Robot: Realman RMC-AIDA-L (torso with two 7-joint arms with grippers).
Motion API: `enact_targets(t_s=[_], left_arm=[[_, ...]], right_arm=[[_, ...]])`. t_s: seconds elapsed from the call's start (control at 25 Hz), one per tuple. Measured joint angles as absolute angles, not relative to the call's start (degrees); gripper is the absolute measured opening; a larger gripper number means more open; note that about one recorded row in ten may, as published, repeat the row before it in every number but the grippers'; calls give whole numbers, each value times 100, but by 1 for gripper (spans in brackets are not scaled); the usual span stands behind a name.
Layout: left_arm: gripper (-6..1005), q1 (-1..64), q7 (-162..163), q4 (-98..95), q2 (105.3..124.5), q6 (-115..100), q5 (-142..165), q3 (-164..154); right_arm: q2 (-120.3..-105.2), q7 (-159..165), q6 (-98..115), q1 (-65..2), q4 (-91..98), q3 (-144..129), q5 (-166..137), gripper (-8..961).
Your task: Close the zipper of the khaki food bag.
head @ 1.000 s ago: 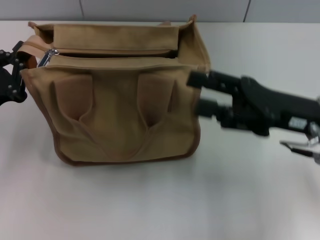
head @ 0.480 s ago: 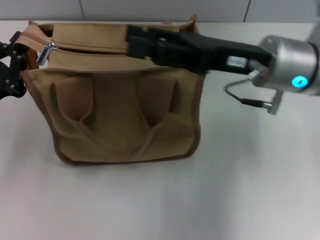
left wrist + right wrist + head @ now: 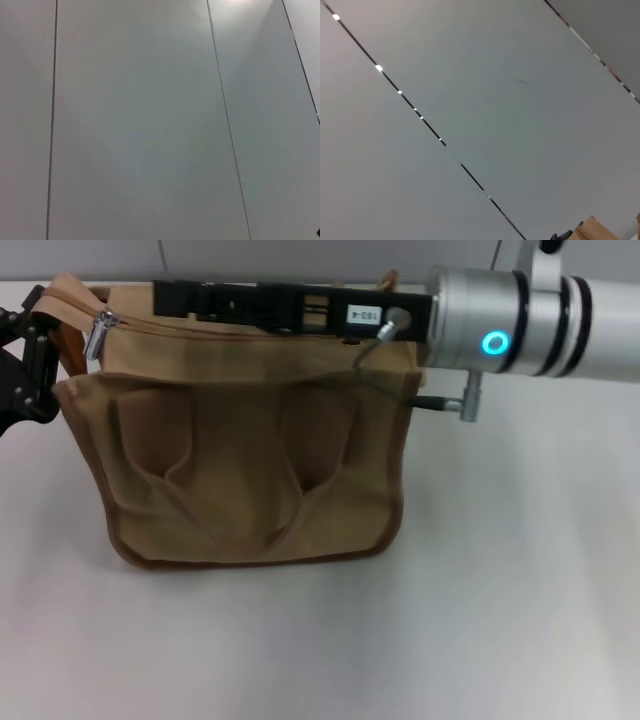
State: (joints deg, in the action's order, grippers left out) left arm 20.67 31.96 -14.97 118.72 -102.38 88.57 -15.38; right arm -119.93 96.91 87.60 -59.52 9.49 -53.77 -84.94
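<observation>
Khaki food bag (image 3: pixel 250 450): two handles, one zipper (image 3: pixel 220 328).

Right arm (image 3: pixel 520 320): silver cylinder, cyan ring light, black pincer (image 3: pixel 165 298), grey cable.

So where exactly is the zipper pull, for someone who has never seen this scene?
Start at the khaki food bag standing on the white table. Follow its top edge to the corner on the robot's left, beside the black left claw. The zipper pull hangs there: a small shiny silver metal tab, the only bright metal on the tan cloth.
</observation>
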Motion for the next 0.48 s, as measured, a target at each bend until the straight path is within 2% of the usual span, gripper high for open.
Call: enact_targets(t_s=[0.2, 0.48], left_arm=[[17, 2102, 3097, -1397, 11874, -10247, 8805, -1538], [18, 2118, 3071, -1293, 11877, -10255, 8724, -1529]], right_arm=[[-11991, 9975, 8491, -6216, 842, -5598, -8475, 607], [-11988, 10556, 8183, -6369, 829, -5723, -8470, 555]])
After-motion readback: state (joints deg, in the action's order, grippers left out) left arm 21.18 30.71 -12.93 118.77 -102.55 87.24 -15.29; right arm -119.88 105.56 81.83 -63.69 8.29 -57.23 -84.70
